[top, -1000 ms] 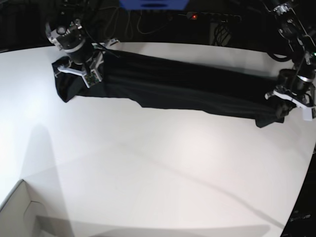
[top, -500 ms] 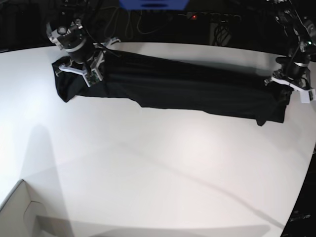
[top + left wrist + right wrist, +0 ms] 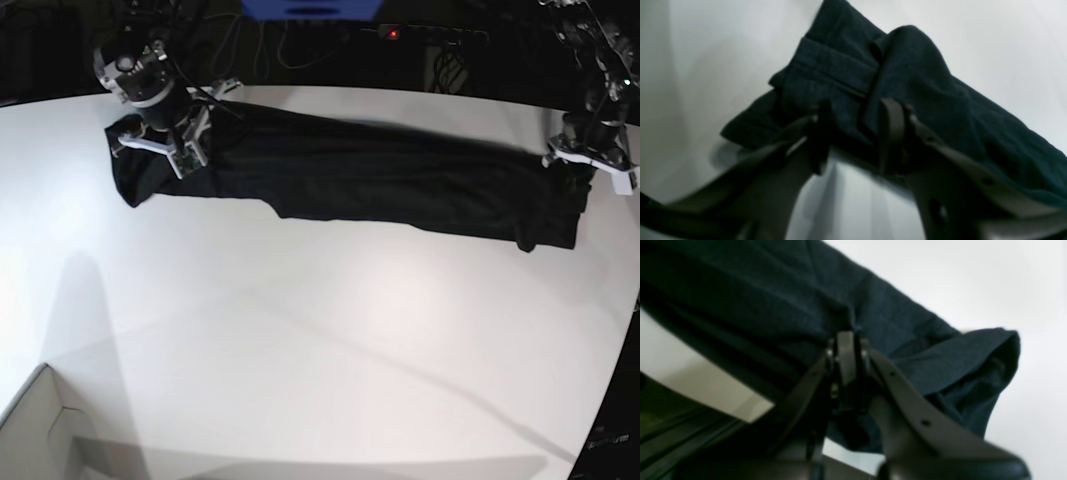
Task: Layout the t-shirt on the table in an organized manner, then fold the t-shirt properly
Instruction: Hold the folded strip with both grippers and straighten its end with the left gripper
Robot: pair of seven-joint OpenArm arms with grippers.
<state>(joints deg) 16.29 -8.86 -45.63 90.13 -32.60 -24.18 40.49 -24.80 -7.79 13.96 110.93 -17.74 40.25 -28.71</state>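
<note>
The black t-shirt lies stretched in a long band across the far part of the white table. My right gripper is at the shirt's left end. In the right wrist view it is shut on a pinch of the t-shirt. My left gripper is at the shirt's right end, near the table's far right edge. In the left wrist view it is open, jaws apart just above the bunched hem of the t-shirt, which rests on the table.
A small white box corner sits at the front left. Dark cables and equipment lie behind the table's far edge. The table's curved edge runs down the right side.
My left gripper has moved back toward the far right edge, taking the cloth of the shirt's right end with it, and is now opening over that end. My right gripper has hardly moved.
</note>
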